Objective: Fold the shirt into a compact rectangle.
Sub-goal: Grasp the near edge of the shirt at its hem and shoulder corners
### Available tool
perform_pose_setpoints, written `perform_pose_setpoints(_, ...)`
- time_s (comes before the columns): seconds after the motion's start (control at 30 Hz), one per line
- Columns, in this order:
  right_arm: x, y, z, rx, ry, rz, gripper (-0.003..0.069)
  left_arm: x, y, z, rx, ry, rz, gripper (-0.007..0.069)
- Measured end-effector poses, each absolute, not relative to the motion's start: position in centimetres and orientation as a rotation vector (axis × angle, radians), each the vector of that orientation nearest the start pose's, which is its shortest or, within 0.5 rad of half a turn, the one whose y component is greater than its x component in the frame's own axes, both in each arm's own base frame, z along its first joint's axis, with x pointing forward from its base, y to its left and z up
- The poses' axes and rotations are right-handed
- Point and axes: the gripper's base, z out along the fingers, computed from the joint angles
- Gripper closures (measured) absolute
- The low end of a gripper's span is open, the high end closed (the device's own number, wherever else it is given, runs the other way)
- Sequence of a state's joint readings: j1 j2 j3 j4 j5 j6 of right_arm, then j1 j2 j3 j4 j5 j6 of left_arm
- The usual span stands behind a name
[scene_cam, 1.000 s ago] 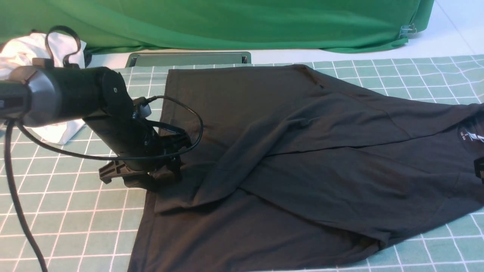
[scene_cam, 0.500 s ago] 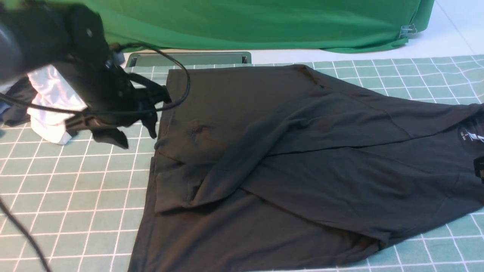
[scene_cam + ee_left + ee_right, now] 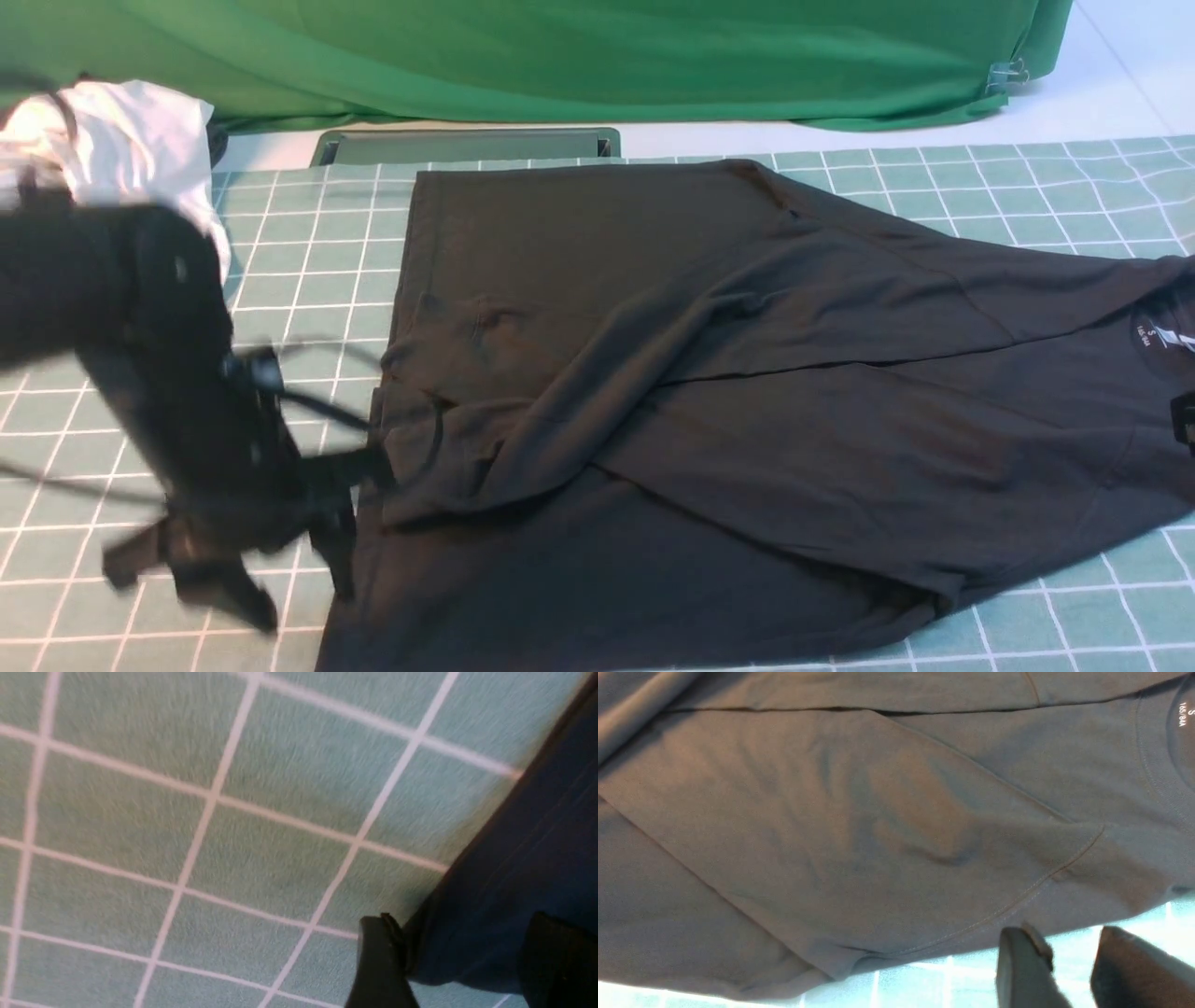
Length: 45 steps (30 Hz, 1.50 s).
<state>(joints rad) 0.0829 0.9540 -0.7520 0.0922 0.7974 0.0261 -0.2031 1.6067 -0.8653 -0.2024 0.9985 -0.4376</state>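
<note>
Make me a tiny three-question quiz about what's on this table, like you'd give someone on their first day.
1. True or false: the black shirt is already folded into a compact rectangle.
2. Fill in the blank: the cloth hanging at the back, behind the table, is ______.
3. Which is it? The left claw is
a) shut tight on the shirt
b) open, with nothing gripped
c) holding the white cloth

Key: 1 false; 2 green; 3 b
</note>
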Motion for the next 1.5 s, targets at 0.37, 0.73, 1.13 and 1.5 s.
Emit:
perform_pose_setpoints(0.37,17.4,2.1,29.7,-0.017,2.485,0.157,0.0419,24.0,-6.9,16.5,-0.542,3.176,-0.307,0.0251)
perform_pose_setpoints(0.73,17.4,2.1,29.7,-0.017,2.485,0.157,0.0419,23.7,-6.9,16.5,-0.514,3.213,-0.302,0.0251)
perform_pose_setpoints(1.13,17.4,2.1,29.7,-0.017,2.488,0.157,0.0419,23.5,-7.3,16.2,-0.579,3.193,-0.386,0.0251)
perform_pose_setpoints(1.5,17.4,2.1,29.7,-0.017,2.491,0.157,0.0419,23.4,-7.3,16.2,-0.516,3.207,-0.396,0.0251)
